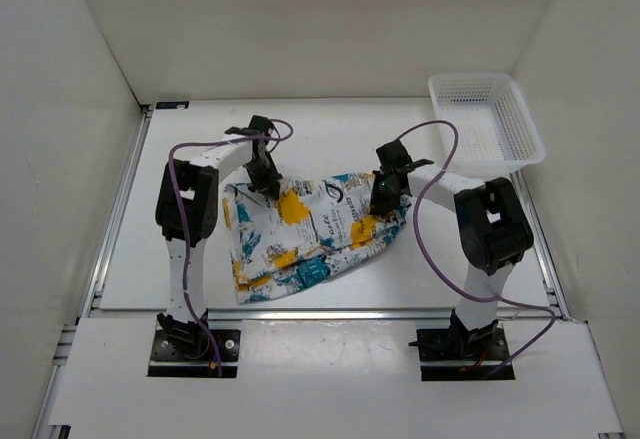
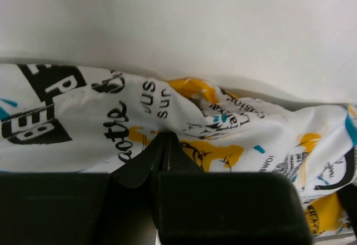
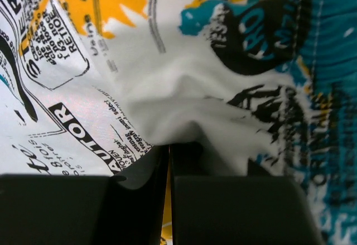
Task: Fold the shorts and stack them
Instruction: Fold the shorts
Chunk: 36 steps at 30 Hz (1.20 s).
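Left fingers (image 2: 139,167), right fingers (image 3: 142,172) clamp shorts (image 1: 310,229); tips buried in cloth.

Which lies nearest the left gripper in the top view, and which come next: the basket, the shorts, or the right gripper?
1. shorts, pinched at their far-left edge in the fingers of the left gripper.
2. right gripper, across the fabric on the right.
3. white mesh basket, at the table's far right corner.
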Each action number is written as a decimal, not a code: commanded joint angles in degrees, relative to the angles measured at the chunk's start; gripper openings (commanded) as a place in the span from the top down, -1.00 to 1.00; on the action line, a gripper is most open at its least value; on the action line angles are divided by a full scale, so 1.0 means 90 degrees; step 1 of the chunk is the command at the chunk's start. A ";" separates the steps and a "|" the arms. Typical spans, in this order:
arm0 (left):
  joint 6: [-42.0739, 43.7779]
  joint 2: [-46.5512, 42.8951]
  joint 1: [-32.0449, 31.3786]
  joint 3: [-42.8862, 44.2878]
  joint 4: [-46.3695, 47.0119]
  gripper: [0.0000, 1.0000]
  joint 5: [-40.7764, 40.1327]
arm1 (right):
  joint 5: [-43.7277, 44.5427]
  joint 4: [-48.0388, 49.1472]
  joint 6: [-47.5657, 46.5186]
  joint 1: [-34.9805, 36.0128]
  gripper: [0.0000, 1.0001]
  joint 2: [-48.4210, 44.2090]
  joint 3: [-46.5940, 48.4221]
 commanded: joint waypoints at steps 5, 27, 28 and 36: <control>0.0754 0.1419 0.0579 0.2732 -0.0553 0.71 -0.0086 | 0.0181 -0.0370 -0.0110 -0.0177 0.88 0.0666 0.1150; 0.0950 -0.3528 0.1439 -0.0376 -0.1169 -0.26 -0.0331 | 0.1265 -0.1200 -0.0481 -0.0050 0.05 -0.2068 0.1063; 0.0766 -0.4092 0.1439 -0.1260 -0.1169 -0.26 -0.0331 | 0.1265 -0.1200 -0.0481 -0.0050 0.09 -0.2068 0.1004; -0.0251 -0.5113 0.0892 -0.3514 -0.1043 -0.12 -0.0144 | 0.1265 -0.1269 -0.0422 -0.0050 0.15 -0.2606 0.0214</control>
